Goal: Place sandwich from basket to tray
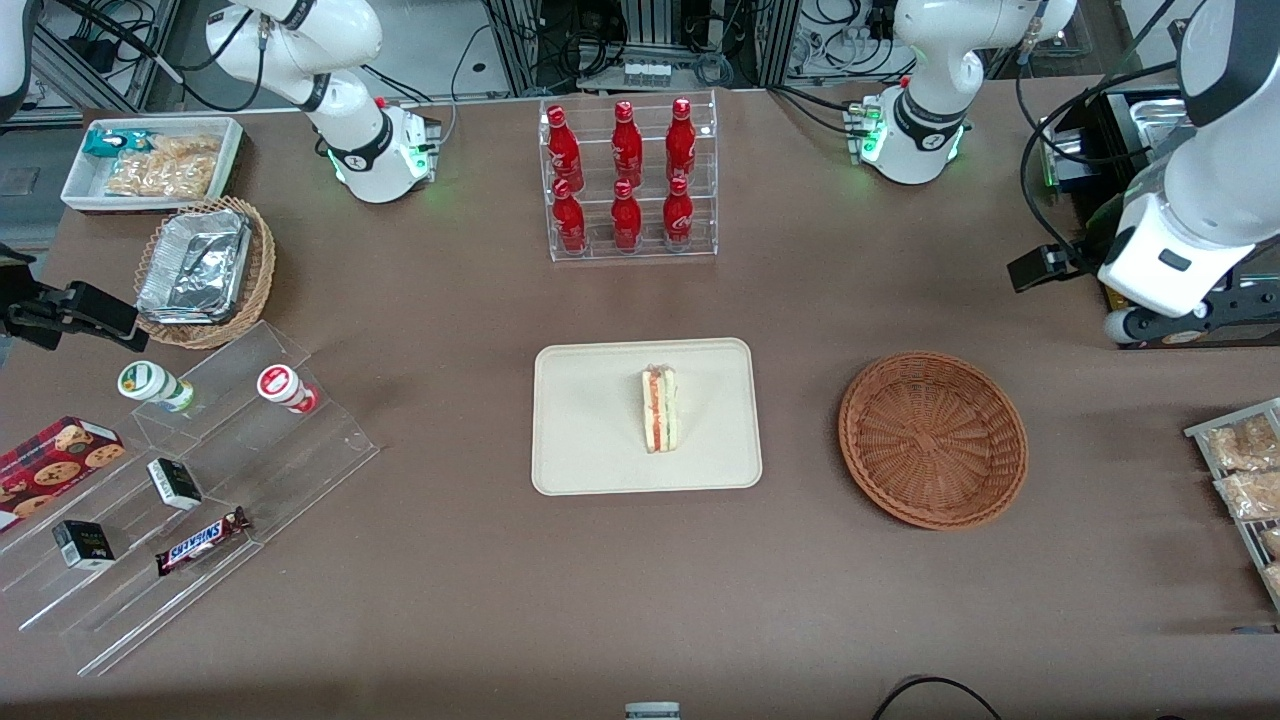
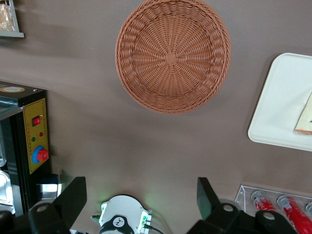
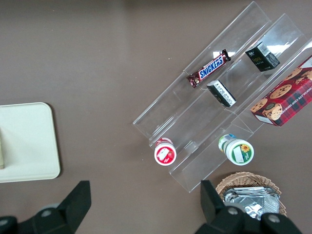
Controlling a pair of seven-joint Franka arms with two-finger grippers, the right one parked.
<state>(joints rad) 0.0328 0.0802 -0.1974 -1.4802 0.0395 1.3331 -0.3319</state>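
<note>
Sandwich (image 1: 659, 409) lying on the cream tray (image 1: 580, 440).
The left gripper (image 2: 141, 200) is hanging wide open, gripping nothing, high above the table by the empty reddish-brown wicker basket (image 1: 932, 438), which is sitting beside the tray.

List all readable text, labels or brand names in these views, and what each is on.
"SNICKERS": on the candy bar lying on the clear stepped stand.
Not readable: print on the two small black boxes, the cookie box, the red bottles and the yellow control panel.
No text on the sandwich, tray or basket.
The gripper hangs open, raised above the table.
</note>
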